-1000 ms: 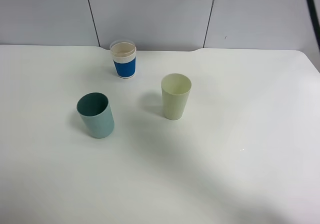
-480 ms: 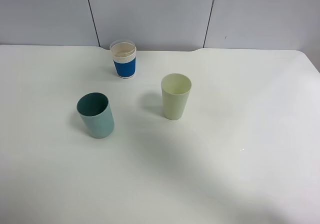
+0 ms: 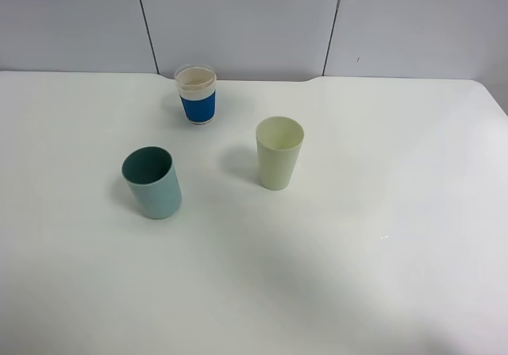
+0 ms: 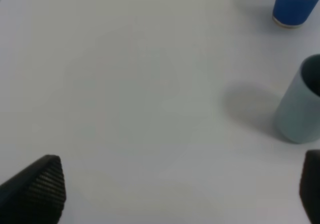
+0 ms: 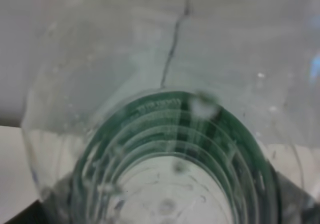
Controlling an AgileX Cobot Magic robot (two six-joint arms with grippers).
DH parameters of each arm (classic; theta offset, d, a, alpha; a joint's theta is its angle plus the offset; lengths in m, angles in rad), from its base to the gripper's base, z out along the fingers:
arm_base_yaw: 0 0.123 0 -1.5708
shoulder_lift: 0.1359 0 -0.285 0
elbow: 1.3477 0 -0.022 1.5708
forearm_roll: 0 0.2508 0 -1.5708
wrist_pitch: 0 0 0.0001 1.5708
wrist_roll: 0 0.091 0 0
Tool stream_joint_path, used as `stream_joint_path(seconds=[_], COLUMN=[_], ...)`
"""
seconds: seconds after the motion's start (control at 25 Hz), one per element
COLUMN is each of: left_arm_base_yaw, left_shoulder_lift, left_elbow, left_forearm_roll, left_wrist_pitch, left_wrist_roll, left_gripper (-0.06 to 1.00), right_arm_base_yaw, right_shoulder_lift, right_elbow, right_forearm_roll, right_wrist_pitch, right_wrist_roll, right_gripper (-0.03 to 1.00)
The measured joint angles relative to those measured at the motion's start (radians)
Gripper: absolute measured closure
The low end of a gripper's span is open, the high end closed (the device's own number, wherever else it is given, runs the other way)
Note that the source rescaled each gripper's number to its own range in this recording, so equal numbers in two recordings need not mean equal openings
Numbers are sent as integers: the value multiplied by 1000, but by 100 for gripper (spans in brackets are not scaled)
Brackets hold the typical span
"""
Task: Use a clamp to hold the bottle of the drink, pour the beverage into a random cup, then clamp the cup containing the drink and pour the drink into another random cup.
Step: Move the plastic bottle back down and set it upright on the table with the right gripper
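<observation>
White table (image 3: 381,236), teal cup (image 3: 152,183) at left, pale green cup (image 3: 279,152) near centre, blue-sleeved cup (image 3: 197,94) behind them, grey panelled wall (image 3: 238,21)

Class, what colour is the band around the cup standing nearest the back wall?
Blue. The band shows best in the exterior high view.

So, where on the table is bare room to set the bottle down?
For the bottle, the table is bare right of the pale green cup, and along the front, nearer than the teal cup. The far left is free too. It is crowded only between those two cups and the blue-banded cup behind them.
</observation>
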Motion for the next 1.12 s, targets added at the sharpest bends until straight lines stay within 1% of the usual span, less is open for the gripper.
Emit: stream_joint_path(seconds=[0.2, 0.28, 0.4, 0.52, 0.6, 0.72, 0.8, 0.92, 1.04, 1.12], left_arm_base_yaw=[0, 0, 0, 0, 0, 0, 0, 0, 0, 0], left_shoulder_lift=[0, 0, 0, 0, 0, 0, 0, 0, 0, 0], left_elbow=[0, 0, 0, 0, 0, 0, 0, 0, 0, 0], left_forearm_roll=[0, 0, 0, 0, 0, 0, 0, 0, 0, 0], left_wrist_pitch=[0, 0, 0, 0, 0, 0, 0, 0, 0, 0], left_wrist_roll=[0, 0, 0, 0, 0, 0, 0, 0, 0, 0], left_gripper=[11, 11, 11, 11, 11, 11, 11, 11, 11, 11], right_arm_base_yaw=[-116, -171, -257, -323, -354, -385, -402, -418, -423, -424], right_shoulder_lift=[-120, -141, -149, -150, -150, -150, -150, -150, -150, -150], right_elbow=[238, 306, 384, 456, 492, 531, 547, 550, 550, 551], right_forearm_roll=[-1, 5, 52, 134, 193, 304, 389, 488, 553, 584], right_wrist_pitch=[-134, -174, -219, -286, -339, -423, -478, -549, -618, -645], right_wrist_roll=[92, 101, 104, 79, 11, -125, -220, -325, -416, -464], right_gripper=[97, 97, 97, 97, 97, 97, 97, 97, 97, 97])
